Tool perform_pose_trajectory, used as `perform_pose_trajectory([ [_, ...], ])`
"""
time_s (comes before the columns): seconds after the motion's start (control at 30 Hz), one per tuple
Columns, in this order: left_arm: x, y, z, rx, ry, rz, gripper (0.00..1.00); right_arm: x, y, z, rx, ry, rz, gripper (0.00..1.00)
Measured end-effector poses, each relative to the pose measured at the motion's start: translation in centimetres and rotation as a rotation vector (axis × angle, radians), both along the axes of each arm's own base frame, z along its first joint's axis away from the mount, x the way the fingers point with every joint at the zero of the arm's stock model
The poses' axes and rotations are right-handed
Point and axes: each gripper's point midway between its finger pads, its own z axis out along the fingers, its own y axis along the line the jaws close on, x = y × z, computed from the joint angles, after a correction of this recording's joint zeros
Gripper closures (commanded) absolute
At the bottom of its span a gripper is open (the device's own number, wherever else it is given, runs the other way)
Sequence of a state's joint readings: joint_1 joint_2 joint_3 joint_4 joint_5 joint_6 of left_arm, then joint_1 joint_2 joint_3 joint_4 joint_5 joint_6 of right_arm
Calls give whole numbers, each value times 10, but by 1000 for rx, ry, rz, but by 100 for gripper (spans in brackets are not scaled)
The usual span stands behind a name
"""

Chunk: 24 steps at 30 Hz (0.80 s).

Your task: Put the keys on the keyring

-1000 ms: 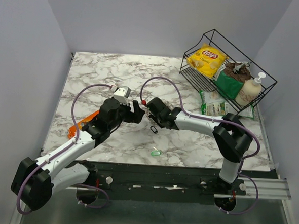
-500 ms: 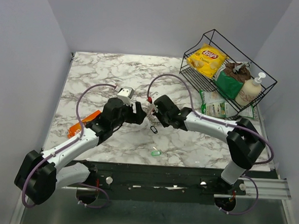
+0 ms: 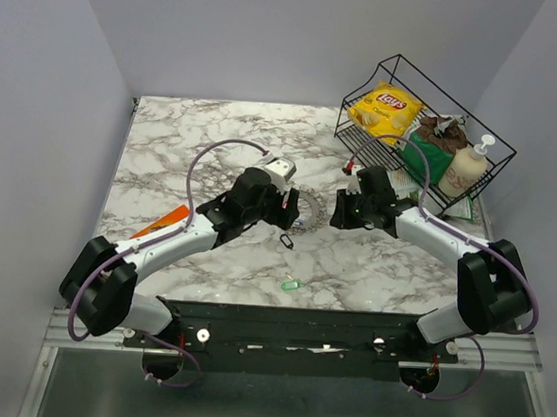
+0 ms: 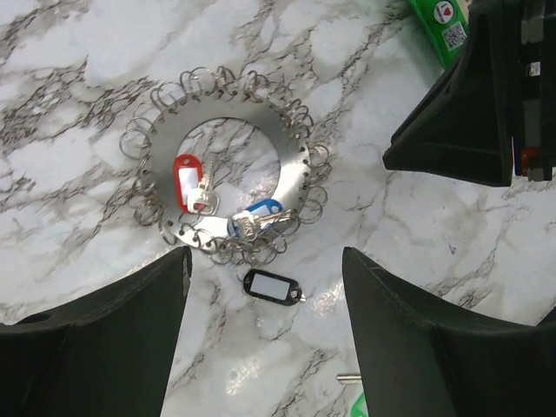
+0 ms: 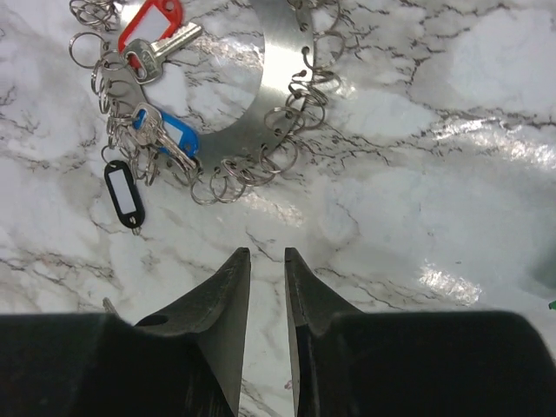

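Green plastic caps the small metal key [image 3: 291,285] that lies alone on the white marble-patterned tabletop [image 3: 188,137], well to the near side of the keyring and closest to the arm bases. A black oblong plastic tag [image 4: 271,287] lies just beside the keyring's near edge; whether it is hooked to a loop cannot be told.

The left tool [image 4: 265,261] hovers at that near edge with its black fingers spread wide to either side of the tag, holding nothing. The right tool [image 5: 265,261] sits just off the keyring's right side, its two fingers drawn almost together with only a slim gap, nothing between them.

The keyring [image 4: 291,152], a flat silvery metal disc with a round hole and a fringe of small wire loops, rests flat on the tabletop between the two tools. A red-headed key [image 4: 187,178] lies in its hole against the left inner edge, and a blue-headed key [image 4: 256,217] lies across its near side.

Far right of the keyring, beyond a green packet [image 3: 398,189], stands a black wire basket [image 3: 370,80] holding a yellow crisp bag [image 3: 386,109] and a cream pump bottle [image 3: 465,168].
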<state>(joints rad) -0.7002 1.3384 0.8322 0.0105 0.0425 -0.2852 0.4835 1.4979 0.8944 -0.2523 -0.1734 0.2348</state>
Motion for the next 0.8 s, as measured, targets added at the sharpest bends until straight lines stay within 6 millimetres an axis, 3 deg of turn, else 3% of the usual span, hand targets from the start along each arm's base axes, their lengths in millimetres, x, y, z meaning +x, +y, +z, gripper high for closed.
perform_pose_trajectory([
  [0.2, -2, -28, -8, 108, -23, -85, 23, -9, 0, -1, 149, 99, -15, 68],
  [0.37, 2, -19, -11, 125, -25, -54, 23, -14, 15, 5, 192, 93, 44, 58],
  [0.57, 17, 22, -11, 52, 32, 66, 22, -23, 28, 1, 68, 40, 115, 45],
  [0.73, 32, 65, -6, -88, 98, 192, 20, -20, 56, 0, -104, -55, 196, 35],
  [0.8, 35, 74, -2, -141, 114, 217, 20, -18, 63, -6, -183, -87, 223, 32],
])
